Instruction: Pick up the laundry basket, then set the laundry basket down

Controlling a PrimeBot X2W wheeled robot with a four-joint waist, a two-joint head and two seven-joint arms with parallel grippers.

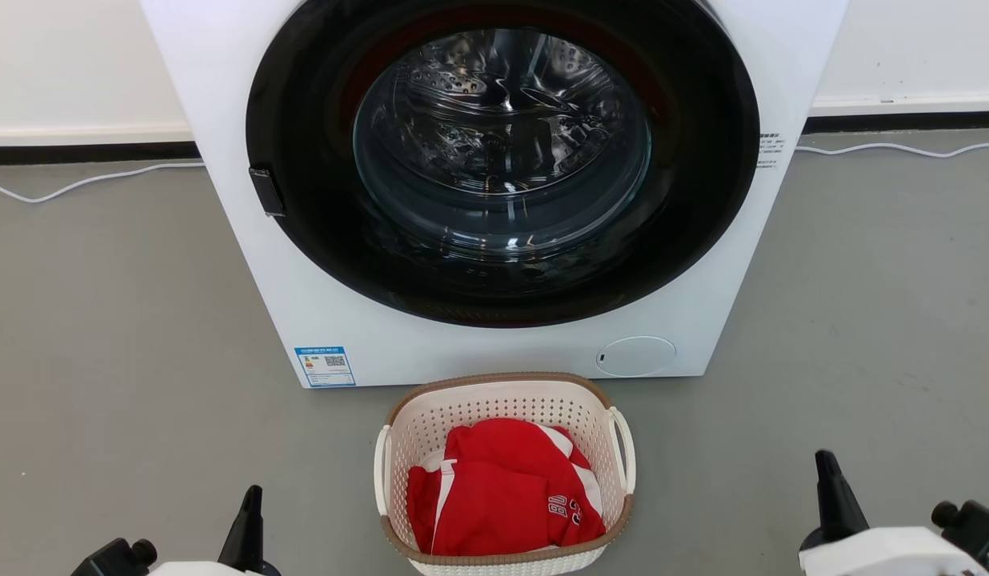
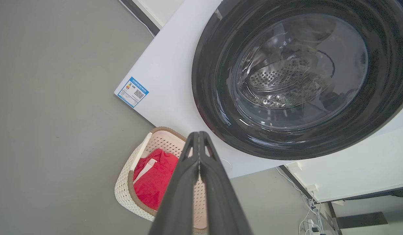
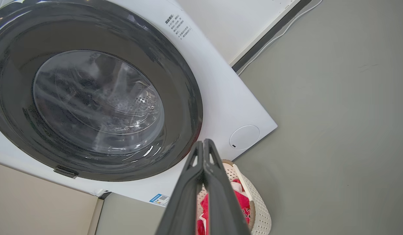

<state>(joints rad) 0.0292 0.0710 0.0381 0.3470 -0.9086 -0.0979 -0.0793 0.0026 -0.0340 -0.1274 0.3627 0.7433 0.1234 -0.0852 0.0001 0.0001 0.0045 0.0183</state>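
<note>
The laundry basket (image 1: 504, 400), cream-white and perforated with a brown rim and white side handles, stands on the grey floor just before the washing machine (image 1: 494, 344). A red and white garment (image 1: 502, 488) lies inside it. My left gripper (image 1: 253, 500) is at the lower left, well clear of the basket, its fingers pressed together and holding nothing. My right gripper (image 1: 826, 468) is at the lower right, likewise shut and apart from the basket. In the left wrist view the shut gripper (image 2: 199, 135) points over the basket (image 2: 123, 189). In the right wrist view the gripper (image 3: 203, 143) covers part of the basket (image 3: 260, 212).
The machine's round dark door (image 1: 502, 160) is closed, and it stands close behind the basket. White cables (image 1: 78, 186) run along the wall base on both sides. Open grey floor (image 1: 126, 360) lies left and right of the basket.
</note>
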